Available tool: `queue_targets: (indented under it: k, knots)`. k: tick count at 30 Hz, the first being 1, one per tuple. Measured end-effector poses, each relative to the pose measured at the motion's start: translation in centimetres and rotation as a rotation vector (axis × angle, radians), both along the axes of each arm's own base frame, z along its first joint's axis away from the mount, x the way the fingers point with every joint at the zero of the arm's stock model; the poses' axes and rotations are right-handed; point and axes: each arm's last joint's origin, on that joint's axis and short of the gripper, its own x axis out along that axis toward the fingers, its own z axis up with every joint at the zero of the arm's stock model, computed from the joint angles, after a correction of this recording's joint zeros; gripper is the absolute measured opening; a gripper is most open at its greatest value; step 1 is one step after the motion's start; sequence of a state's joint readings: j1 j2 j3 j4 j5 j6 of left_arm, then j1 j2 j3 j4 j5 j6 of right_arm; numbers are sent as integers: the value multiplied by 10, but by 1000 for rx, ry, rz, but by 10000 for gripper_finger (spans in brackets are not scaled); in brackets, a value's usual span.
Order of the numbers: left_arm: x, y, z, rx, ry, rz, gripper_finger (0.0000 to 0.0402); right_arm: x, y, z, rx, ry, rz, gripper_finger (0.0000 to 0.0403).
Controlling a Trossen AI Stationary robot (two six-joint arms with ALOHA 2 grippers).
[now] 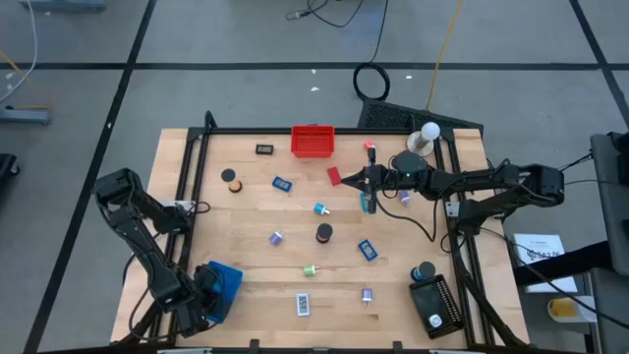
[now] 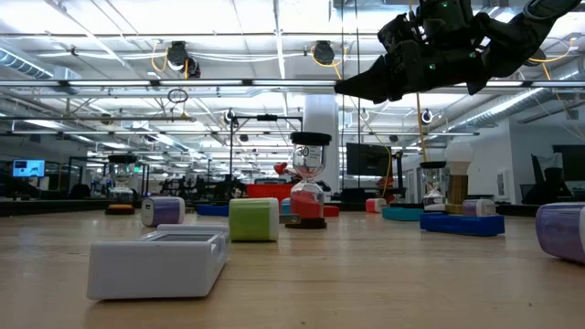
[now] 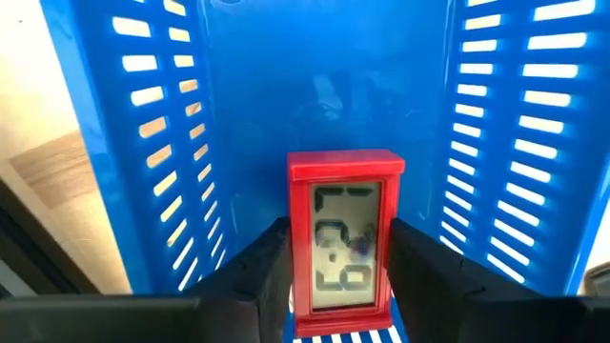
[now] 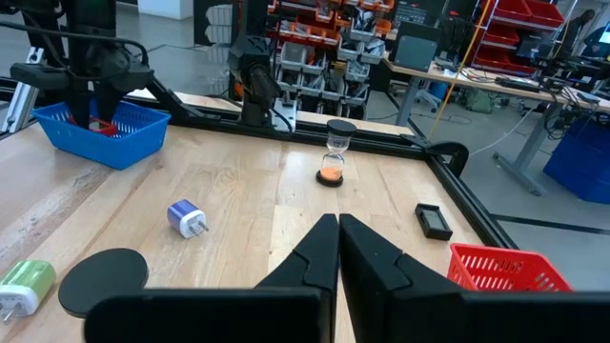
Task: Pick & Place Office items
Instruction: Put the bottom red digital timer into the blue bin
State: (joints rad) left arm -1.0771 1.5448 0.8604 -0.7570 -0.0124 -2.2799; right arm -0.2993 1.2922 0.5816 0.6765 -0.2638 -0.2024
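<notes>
Red digital clock upright between left gripper fingers, inside blue basket — grip unclear; right gripper closed, well apart.

Two dark, matte arms here, both built of chunky jointed segments with rounded housings at the joints. The left arm is black all along. The right arm shows a small green light by its wrist, and a thin black cable loops beneath it. The right hand has two smooth, black, wedge-shaped fingers. The left hand shows the same plain black fingers.
</notes>
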Motion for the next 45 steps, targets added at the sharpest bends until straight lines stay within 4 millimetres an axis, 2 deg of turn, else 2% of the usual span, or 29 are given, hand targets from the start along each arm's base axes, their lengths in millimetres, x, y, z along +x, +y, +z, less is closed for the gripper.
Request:
queue_targets:
  k: [4, 22, 31, 34, 39, 45]
  knots:
    - [-1, 1, 0, 3, 22, 2, 172, 0, 0, 0, 0, 0, 0, 4]
    - [2, 4, 0, -13, 86, -14, 182, 0, 0, 0, 0, 0, 0, 4]
    - [3, 5, 0, -26, 104, -34, 244, 0, 0, 0, 0, 0, 0, 4]
    - [4, 5, 0, -38, 120, -43, 253, 0, 0, 0, 0, 0, 0, 4]
    - [11, 9, 0, -55, 136, -93, 232, 0, 0, 0, 0, 0, 0, 4]
    - [21, 13, 0, -78, 97, -168, 168, 0, 0, 0, 0, 0, 0, 4]
